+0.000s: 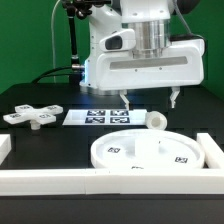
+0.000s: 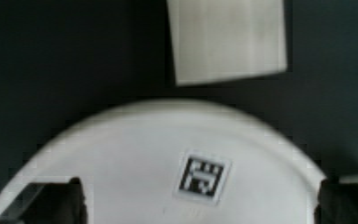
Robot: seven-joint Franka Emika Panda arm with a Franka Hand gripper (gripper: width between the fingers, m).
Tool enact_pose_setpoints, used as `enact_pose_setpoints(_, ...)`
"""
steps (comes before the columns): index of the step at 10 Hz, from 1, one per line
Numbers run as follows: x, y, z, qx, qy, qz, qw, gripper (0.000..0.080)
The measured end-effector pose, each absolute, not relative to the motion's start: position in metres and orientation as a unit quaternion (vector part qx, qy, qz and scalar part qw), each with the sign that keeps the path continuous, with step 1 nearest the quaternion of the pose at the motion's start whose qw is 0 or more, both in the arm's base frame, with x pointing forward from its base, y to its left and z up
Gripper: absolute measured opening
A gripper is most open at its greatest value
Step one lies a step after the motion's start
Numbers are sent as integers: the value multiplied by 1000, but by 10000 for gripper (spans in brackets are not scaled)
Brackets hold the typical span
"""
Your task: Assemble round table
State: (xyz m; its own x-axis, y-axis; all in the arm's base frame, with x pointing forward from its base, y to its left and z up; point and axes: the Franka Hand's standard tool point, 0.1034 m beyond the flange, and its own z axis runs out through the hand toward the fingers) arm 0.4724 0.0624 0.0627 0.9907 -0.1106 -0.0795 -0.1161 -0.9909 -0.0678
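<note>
Where the black table [image 1: 40,150] meets its white border rails [image 1: 100,182], the round disc [image 1: 140,152] lies flat. The short leg [image 1: 155,120] sits just behind its rim. The cross-shaped base [image 1: 32,115] is well apart, toward the exterior view's left. The pincer [image 1: 150,100] hangs spread and empty above the disc's far edge. Only the exterior view shows base and marker board [image 1: 105,116]. The wrist view shows the disc's tag [image 2: 204,175] close up, flanked by dark fingertips [image 2: 48,200].
</note>
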Motion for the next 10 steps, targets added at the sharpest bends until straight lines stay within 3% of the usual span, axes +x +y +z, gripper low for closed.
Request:
enact_pose_setpoints(2, 473, 70, 60, -995, 31, 96, 17, 648)
enact_pose_setpoints(3, 467, 66, 57, -990, 29, 134, 18, 648)
enact_pose_setpoints(4, 467, 63, 55, -985, 32, 165, 33, 648)
enact_pose_setpoints(10, 456, 73, 43, -941, 28, 337, 32, 648)
